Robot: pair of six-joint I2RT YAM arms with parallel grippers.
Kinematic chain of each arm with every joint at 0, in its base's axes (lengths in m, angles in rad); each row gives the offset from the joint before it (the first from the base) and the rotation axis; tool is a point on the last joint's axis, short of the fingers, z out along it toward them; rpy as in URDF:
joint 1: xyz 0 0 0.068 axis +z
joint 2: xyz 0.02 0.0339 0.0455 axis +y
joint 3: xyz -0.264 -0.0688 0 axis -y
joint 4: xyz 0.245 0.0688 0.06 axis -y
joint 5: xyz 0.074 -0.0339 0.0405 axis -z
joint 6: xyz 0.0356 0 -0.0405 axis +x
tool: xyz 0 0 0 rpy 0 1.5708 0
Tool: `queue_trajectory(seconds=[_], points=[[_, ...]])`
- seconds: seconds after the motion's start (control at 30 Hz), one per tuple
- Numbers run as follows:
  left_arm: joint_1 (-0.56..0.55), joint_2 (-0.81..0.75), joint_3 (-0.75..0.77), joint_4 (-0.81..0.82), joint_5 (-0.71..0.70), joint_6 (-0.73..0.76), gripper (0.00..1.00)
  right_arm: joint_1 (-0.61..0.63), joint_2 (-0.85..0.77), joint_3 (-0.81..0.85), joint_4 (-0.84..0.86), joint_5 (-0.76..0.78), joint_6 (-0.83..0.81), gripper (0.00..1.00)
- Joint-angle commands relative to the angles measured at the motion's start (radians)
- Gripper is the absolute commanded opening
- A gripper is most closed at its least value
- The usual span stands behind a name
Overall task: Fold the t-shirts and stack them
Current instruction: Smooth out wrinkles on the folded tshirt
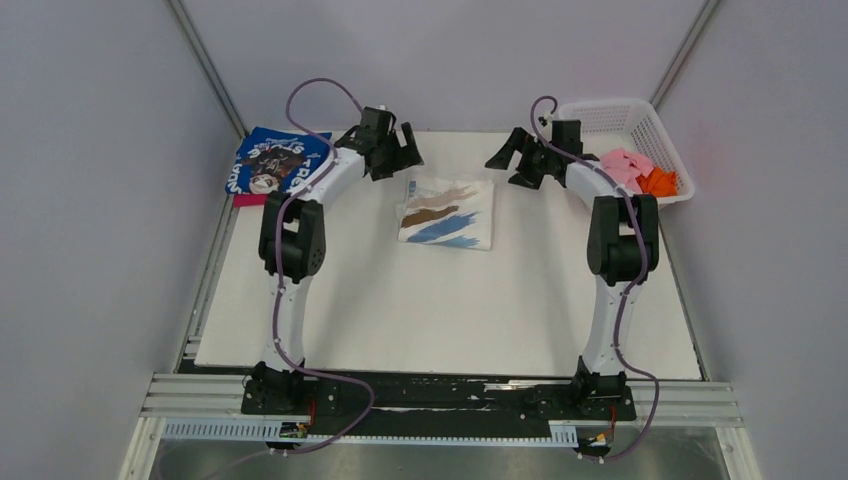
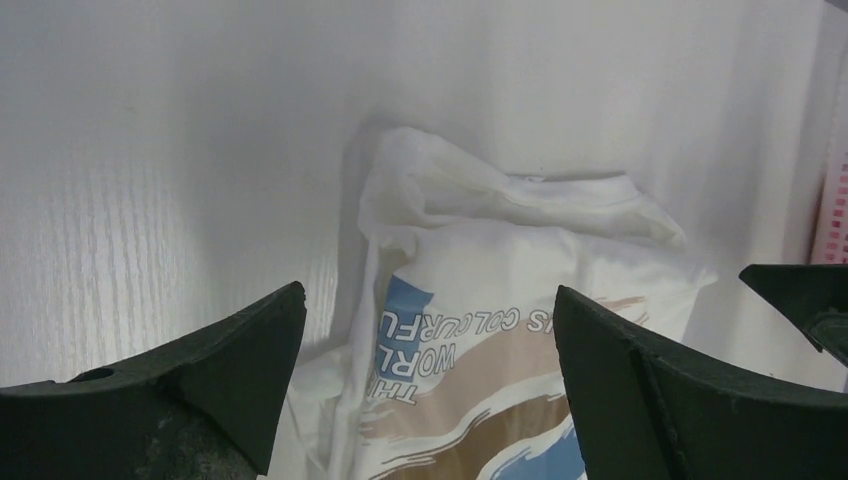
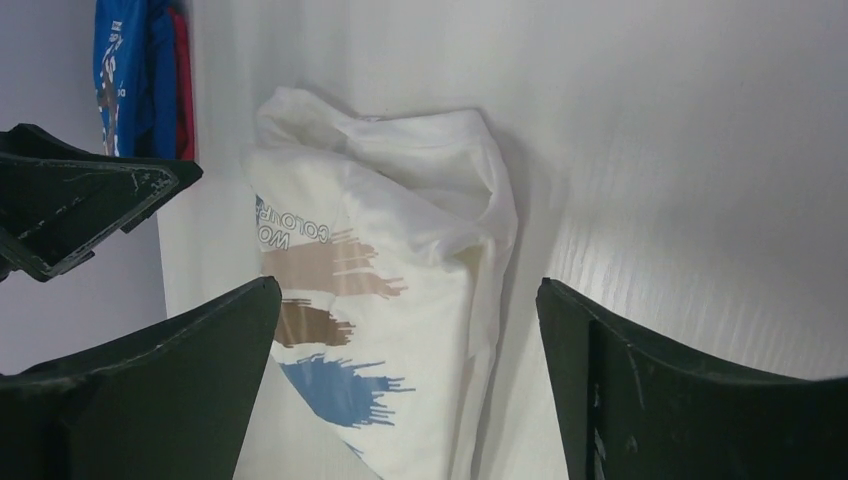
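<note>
The white t-shirt with blue-and-tan streaks (image 1: pixel 447 212) lies folded into a small rectangle at the far middle of the table; it also shows in the left wrist view (image 2: pixel 510 330) and the right wrist view (image 3: pixel 385 300). My left gripper (image 1: pixel 402 152) is open and empty, hovering just left of its far edge. My right gripper (image 1: pixel 510 158) is open and empty, just right of it. The blue t-shirt with white lettering (image 1: pixel 277 160) lies folded at the far left on a magenta one (image 1: pixel 244 200). Pink (image 1: pixel 625 166) and orange (image 1: pixel 660 183) t-shirts sit in the basket.
The white lattice basket (image 1: pixel 612 112) stands at the far right corner. Grey walls close in the table at the left, back and right. The table's (image 1: pixel 440 310) near half is bare white board.
</note>
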Motion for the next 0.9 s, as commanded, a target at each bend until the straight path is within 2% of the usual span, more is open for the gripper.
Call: queue_trajectory(seconds=[0.0,0.13,0.37,0.5,0.63,0.87], points=[[0.001,-0.17,-0.116,0.127,0.109,0.003,1.0,0.015,-0.16,-0.093,0.016,0.019,-0.036,1.0],[-0.015,-0.208,-0.216,0.253,0.242,-0.008,1.0,0.035,-0.22,-0.181,0.076,-0.038,-0.012,1.0],[-0.029,-0.046,-0.042,0.186,0.294,-0.014,1.0,0.054,-0.131,-0.107,0.156,-0.123,0.083,1.0],[-0.027,0.06,0.054,0.131,0.234,-0.02,1.0,0.054,-0.022,-0.022,0.182,-0.122,0.141,1.0],[-0.011,0.16,0.123,0.097,0.235,-0.046,1.0,0.052,0.097,0.057,0.182,-0.09,0.188,1.0],[-0.006,0.253,0.119,0.056,0.239,-0.061,1.0,0.048,0.224,0.049,0.135,-0.022,0.195,1.0]])
